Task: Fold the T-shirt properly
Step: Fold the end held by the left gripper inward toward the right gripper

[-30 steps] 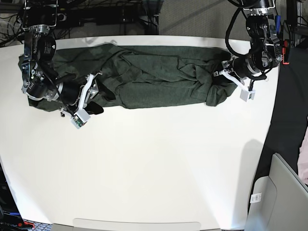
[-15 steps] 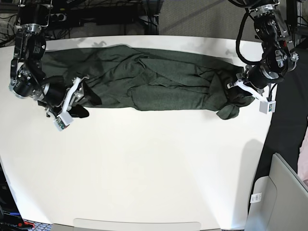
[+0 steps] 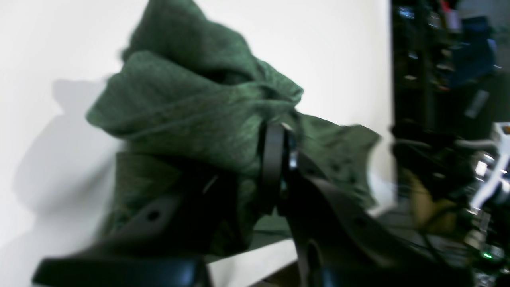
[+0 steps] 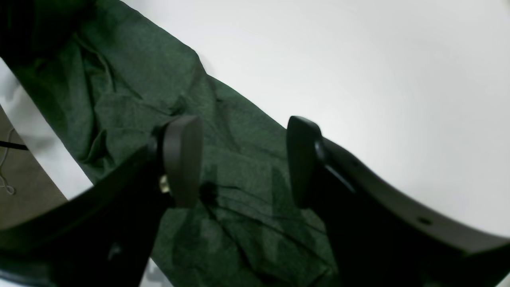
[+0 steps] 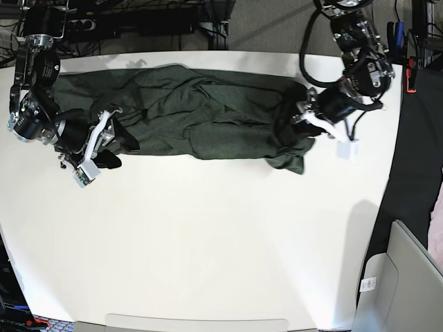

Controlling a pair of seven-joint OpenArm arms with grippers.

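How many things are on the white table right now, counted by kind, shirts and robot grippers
T-shirt: 1
Grippers: 2, the left gripper shut on the T-shirt, the right gripper open above it
Total: 3

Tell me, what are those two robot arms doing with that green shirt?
They are folding the shirt, which lies stretched across the table. The left gripper is shut on one bunched end of it. The right gripper is open above the other end and holds nothing. The shirt is wrinkled and only partly folded.
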